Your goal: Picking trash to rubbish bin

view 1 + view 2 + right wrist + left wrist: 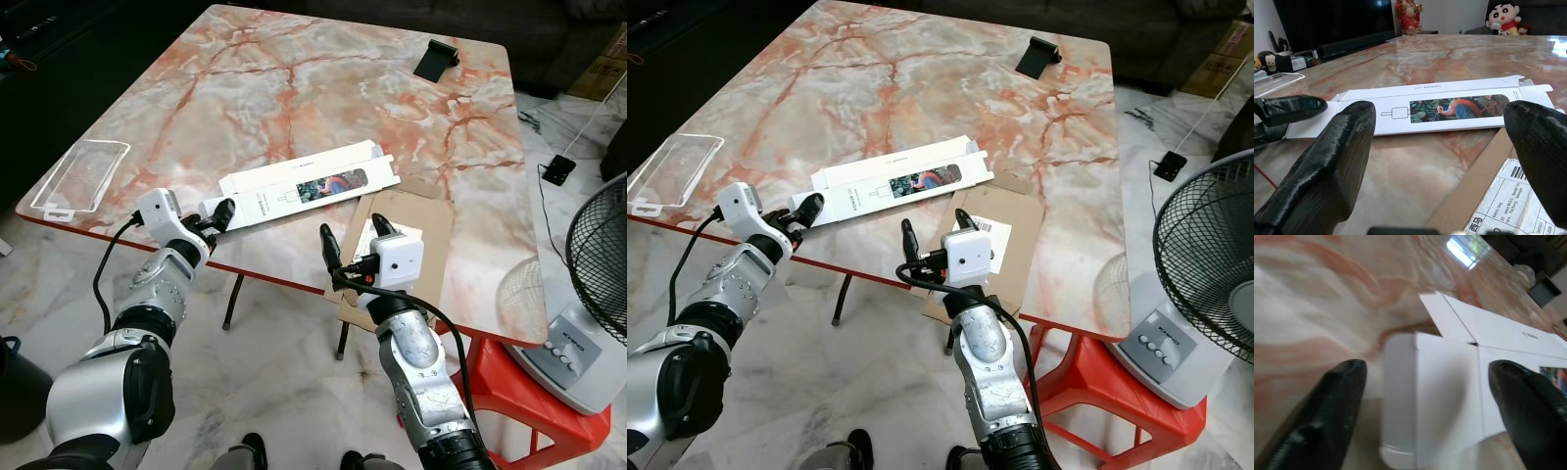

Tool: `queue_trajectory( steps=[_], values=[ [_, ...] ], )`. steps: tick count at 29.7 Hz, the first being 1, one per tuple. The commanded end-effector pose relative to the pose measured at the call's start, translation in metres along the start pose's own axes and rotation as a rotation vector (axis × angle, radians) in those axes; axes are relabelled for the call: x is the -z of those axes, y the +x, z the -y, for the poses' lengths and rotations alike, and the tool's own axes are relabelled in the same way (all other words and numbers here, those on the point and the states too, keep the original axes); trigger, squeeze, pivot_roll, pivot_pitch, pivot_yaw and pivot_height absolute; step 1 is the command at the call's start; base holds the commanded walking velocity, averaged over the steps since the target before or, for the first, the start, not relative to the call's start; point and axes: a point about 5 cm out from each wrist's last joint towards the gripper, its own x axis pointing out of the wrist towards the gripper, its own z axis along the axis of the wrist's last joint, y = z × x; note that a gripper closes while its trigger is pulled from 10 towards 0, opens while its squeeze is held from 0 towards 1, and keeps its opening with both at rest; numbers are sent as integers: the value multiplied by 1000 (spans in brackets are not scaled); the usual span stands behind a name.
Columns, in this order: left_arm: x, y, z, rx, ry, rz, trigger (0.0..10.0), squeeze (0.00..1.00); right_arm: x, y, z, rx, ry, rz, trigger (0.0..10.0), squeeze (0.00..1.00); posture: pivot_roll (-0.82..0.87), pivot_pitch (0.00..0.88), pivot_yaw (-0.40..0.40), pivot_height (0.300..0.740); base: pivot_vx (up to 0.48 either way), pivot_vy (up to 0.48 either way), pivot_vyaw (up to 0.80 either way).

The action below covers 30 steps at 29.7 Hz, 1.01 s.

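One long flat white cardboard box [306,187] with a colourful bird picture on its face lies on the pink-veined marble table [294,88], near the table's front edge, its flaps open at both ends. The left gripper [217,217] sits at the box's near end with its two black fingers [1327,421] spread, one on each side of that end; the left wrist view puts the white end between them, and no contact shows. Just beside the box, toward the table's front right corner, lies a flattened brown cardboard sheet [431,220] with a white shipping label [1508,205], part of it hanging over the edge. The right gripper [351,245] hovers at this sheet's near edge, its fingers spread wide and holding nothing.

Well apart from the box, a clear plastic tray [80,174] rests at the table's left edge, and a small black stand [436,59] sits near the far right corner. Off the table's right side, a red plastic stool [519,392] with a white electric fan [588,284] on it stands on the marble floor.
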Motion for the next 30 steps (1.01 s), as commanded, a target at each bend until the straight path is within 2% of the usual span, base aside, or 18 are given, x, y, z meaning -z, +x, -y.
queue_trajectory(
  steps=[1, 2, 5, 7, 8, 24, 30],
  values=[
    [9, 3, 9, 41, -27, -45, 2706, 0, 0, -2, -6, 7, 26, 3, 10000, 0, -153, 214, -21, 740, 0, 0, 0],
    [9, 3, 10, 42, -25, -45, 3725, 0, 0, -2, -6, 7, 26, 3, 10000, 0, -151, 214, -20, 740, 0, 0, 0],
    [8, 4, 13, 61, -20, -48, 3882, 0, 0, -1, -6, 10, 27, 1, 10000, 0, -150, 215, -18, 740, 0, 0, 0],
    [7, 5, 14, 66, -11, -52, 2471, 0, 0, -1, -6, 16, 29, 1, 10000, 0, -148, 217, -12, 740, 0, 0, 0],
    [7, 5, 15, 64, -4, -53, 0, 0, 0, -1, -5, 19, 30, 0, 10000, 0, -148, 218, -10, 740, 0, 0, 0],
    [-3, 7, 17, 71, 1, -12, 0, 0, 2, 2, -4, 32, 29, -5, 10000, 0, -138, 198, -1, 740, 0, 0, 0],
    [-9, 7, 17, 69, -21, 37, 0, 0, 2, 6, -1, 37, 23, -3, 10000, 0, -126, 175, 3, 740, 0, 0, 0]
  ],
)
